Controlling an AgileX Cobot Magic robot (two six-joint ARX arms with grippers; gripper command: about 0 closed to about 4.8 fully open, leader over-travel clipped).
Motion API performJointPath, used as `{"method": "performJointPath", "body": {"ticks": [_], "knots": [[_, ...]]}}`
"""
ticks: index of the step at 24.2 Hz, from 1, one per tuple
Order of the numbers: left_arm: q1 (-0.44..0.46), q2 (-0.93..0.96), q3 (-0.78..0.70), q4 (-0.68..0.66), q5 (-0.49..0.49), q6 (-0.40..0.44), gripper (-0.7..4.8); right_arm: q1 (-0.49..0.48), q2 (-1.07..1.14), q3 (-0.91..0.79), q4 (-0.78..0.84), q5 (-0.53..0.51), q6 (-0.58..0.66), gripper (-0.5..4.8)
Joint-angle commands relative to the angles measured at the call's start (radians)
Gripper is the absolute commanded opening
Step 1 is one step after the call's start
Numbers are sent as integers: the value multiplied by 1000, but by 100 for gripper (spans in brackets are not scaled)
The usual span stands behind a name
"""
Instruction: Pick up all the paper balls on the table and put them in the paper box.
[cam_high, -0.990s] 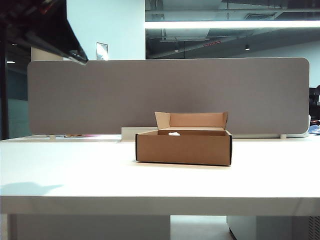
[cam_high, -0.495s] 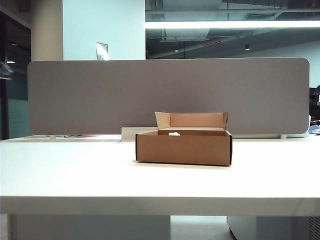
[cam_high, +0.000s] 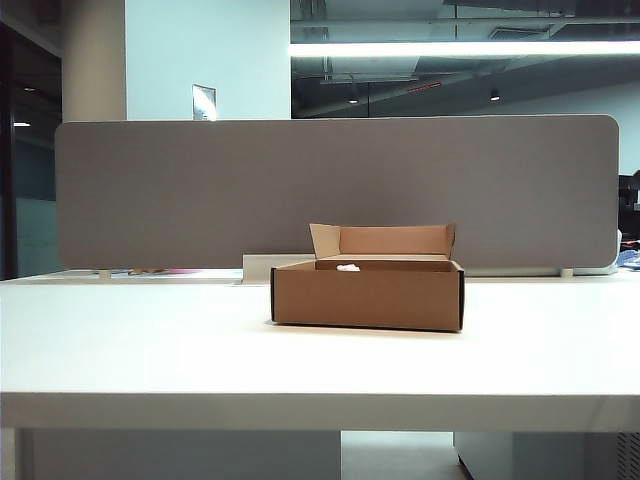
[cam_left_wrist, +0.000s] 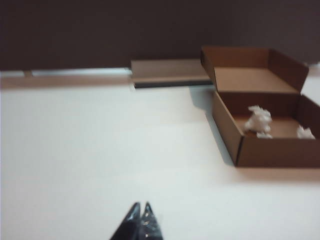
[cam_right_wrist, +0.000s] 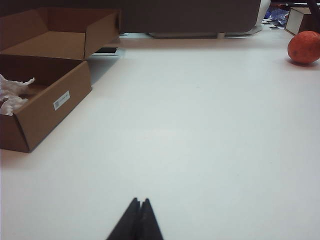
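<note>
Nearest the cameras, the left gripper (cam_left_wrist: 141, 220) and right gripper (cam_right_wrist: 138, 217) are being held pinched together and empty over the bare table (cam_high: 150, 350). Farther off, the balls (cam_left_wrist: 258, 120) are lying inside the box (cam_left_wrist: 260, 150). Being light, soft and crushable, they are best pinched gently across the fluffy middle.

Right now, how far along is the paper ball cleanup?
Done: paper balls lie in the box; no ball shows on the table. In hand: nothing; left gripper and right gripper are shut and empty, above bare table. Left: apparently nothing.
</note>
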Motion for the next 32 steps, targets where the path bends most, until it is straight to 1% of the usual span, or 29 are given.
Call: {"method": "performJointPath", "body": {"ticks": [1, 2, 4, 6, 8, 11, 19, 26, 28, 29, 30, 32], "knots": [[29, -37, -27, 24, 14, -1, -6, 0, -2, -5, 8, 4, 2, -4], [49, -64, -43, 25, 24, -21, -6, 0, -2, -5, 8, 4, 2, -4], [60, -92, -59, 25, 53, -21, -6, 0, -2, -5, 8, 4, 2, -4], [61, -124, -80, 22, 56, -21, -6, 0, -2, -5, 8, 4, 2, -4], [61, -164, -85, -23, 55, -21, -6, 0, -2, -5, 8, 4, 2, -4], [61, -211, -85, -42, 55, -22, -6, 0, -2, -5, 8, 4, 2, -4], [101, -255, -85, -73, 56, -24, -6, 0, -2, -5, 8, 4, 2, -4], [102, -255, -85, -80, 45, -25, -6, 0, -2, -5, 8, 4, 2, -4], [102, -255, -85, -80, -43, -25, -6, 0, -2, -5, 8, 4, 2, -4], [102, -255, -85, -80, -69, -25, -6, 0, -2, -5, 7, 4, 2, -4], [103, -255, -85, -80, -89, -25, -6, 0, -2, -5, 8, 4, 2, -4], [104, -255, -85, -80, -95, -25, -6, 0, -2, -5, 7, 4, 2, -4]]}}
